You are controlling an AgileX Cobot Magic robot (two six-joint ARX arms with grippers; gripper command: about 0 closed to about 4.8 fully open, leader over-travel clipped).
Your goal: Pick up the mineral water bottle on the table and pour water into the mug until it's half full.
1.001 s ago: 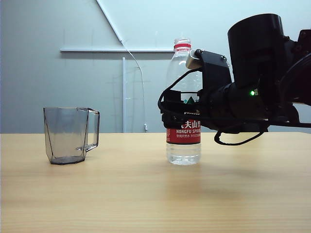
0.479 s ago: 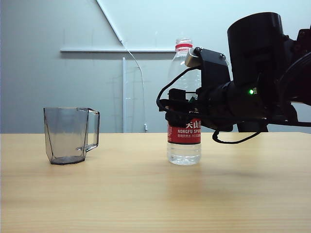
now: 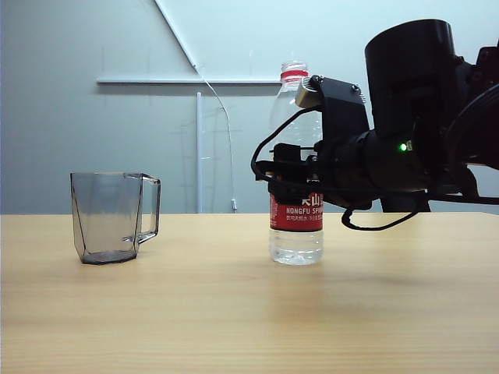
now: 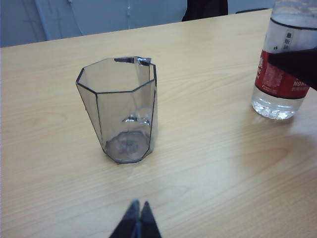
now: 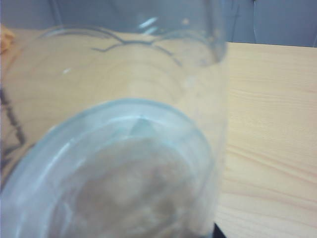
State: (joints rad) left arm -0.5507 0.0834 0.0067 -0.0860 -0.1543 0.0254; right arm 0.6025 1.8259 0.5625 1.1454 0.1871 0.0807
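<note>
The mineral water bottle (image 3: 296,235) stands upright on the table (image 3: 234,312), right of centre, with clear water in it. My right gripper (image 3: 290,173) reaches in from the right at label height and is shut on the bottle's middle. In the right wrist view the bottle (image 5: 114,148) fills the left two thirds or so. The smoky grey mug (image 3: 109,218) stands apart at the left, handle towards the bottle, and looks dry inside. My left gripper (image 4: 137,204) hangs shut off to the left of the mug (image 4: 119,114). That view also shows the bottle (image 4: 277,96) with a dark right finger (image 4: 297,64) across its label.
A grey wall with a white rail and a hanging cable (image 3: 226,148) runs behind the table's far edge. Bare wood lies between mug and bottle and along the front. A dark object (image 4: 205,7) sits beyond the far edge.
The right gripper's fingers have closed in on the bottle, and the bottle has shifted slightly to the right. The mug has not moved.
</note>
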